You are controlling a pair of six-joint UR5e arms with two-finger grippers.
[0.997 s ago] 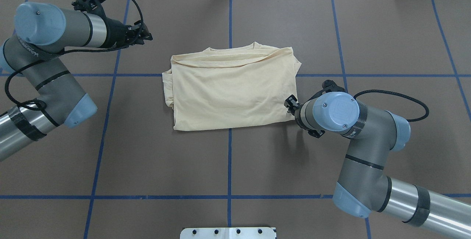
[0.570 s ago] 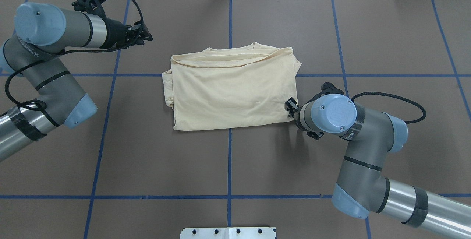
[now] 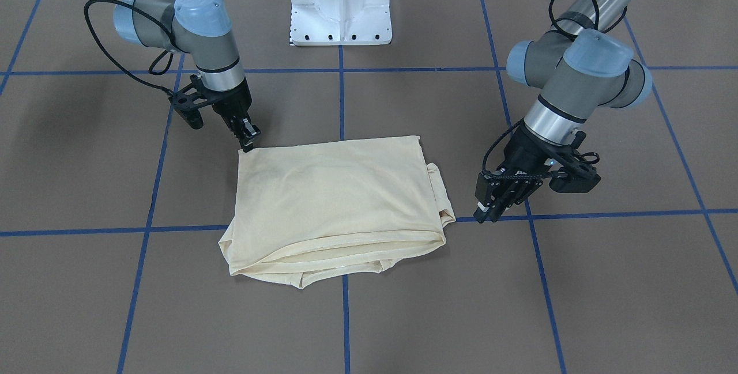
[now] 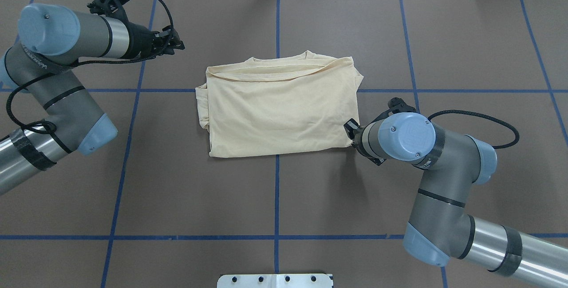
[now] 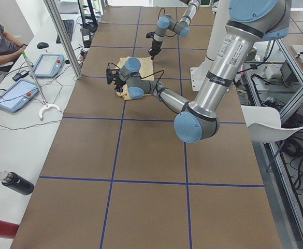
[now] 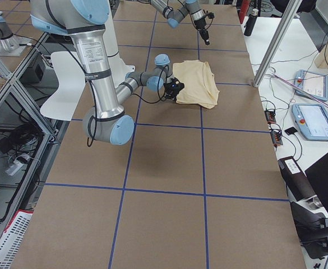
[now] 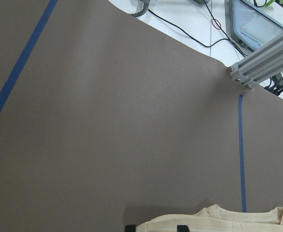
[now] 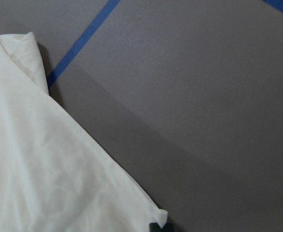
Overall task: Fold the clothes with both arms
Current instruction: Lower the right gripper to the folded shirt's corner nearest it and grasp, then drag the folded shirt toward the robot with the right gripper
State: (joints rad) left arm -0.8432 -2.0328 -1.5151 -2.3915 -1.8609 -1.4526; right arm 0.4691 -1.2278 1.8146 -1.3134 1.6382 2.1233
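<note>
Shirt (image 4: 277, 110) lying mid-desk (image 4: 399, 190), already folded into compact rectangle; perhaps one fold remaining. Right gripper (image 3: 249, 142) touching shirt's robot-side right corner, grip: cannot tell. Left gripper (image 3: 486, 214) hovering toward far-left, fingers slightly parted, holding nothing

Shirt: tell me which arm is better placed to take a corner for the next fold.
Right. The right claw sits at the corner of the folded shirt nearest the robot, whereas the left claw hangs over bare table, apart from the cloth's edge.
</note>
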